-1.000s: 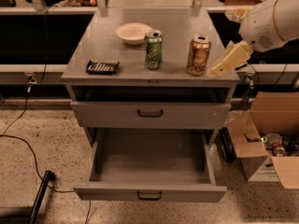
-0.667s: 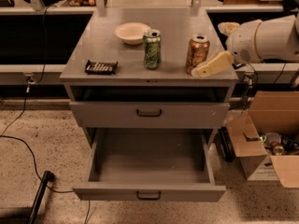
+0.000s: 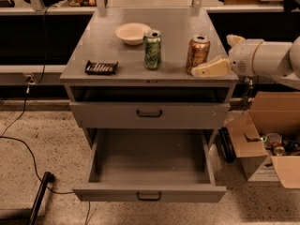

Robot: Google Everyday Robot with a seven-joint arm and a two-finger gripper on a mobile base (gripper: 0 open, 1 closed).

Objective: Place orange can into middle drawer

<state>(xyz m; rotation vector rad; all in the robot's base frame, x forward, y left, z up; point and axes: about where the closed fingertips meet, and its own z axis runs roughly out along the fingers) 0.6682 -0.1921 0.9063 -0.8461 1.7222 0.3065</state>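
In the camera view we saw the orange can [image 3: 198, 54] upright on the cabinet top [image 3: 180, 27], right of the green can [image 3: 152, 49]. The gripper [image 3: 212, 68] lay just beside its base; it was open. The middle drawer [image 3: 187, 194] stood pulled out.

No legible text, label or number anywhere.

White robot arm [image 3: 267, 60] with cream-yellow gripper [image 3: 209, 68].
The arm, right of the orange can [image 3: 198, 54], has smooth glossy white rounded cylinder segments with a thin seam ring near the wrist. The gripper, just right of the can's base, is pale, wedge-shaped and matte.
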